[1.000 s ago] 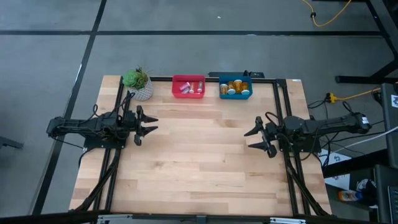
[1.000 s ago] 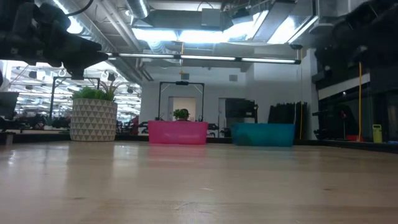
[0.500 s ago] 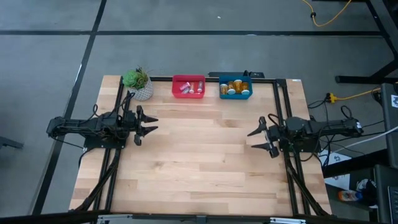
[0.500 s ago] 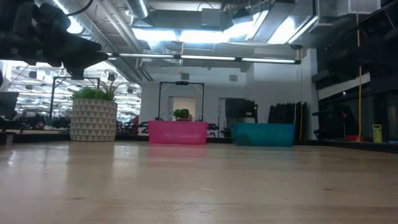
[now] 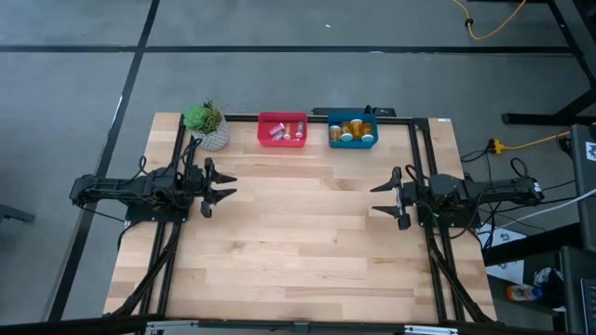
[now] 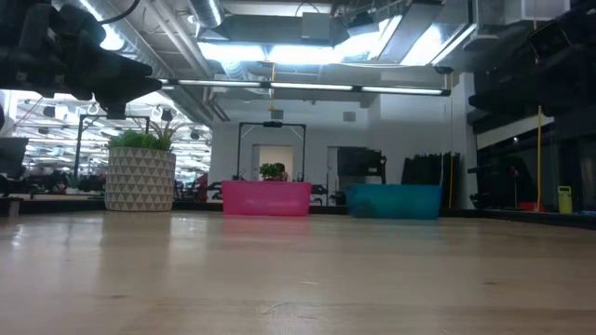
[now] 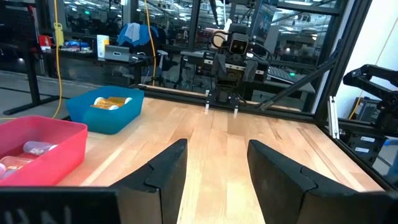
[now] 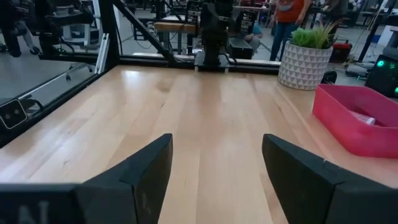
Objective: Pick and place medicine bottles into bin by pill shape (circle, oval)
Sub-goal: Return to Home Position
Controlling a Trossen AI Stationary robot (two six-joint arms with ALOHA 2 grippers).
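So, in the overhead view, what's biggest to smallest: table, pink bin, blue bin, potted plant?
1. table, by far.
2. pink bin and blue bin, alike.
The potted plant looks close to them; can't rank it.

orange bottles (image 5: 352, 128) in blue bin (image 5: 353, 144)

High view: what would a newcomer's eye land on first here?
Along the far edge of the wooden table, two bright bins stand side by side: a pink bin holding pastel vials and a blue bin holding orange pill bottles. The left hand and right hand face each other across the table, both open and empty, and a potted plant sits at the far left corner.
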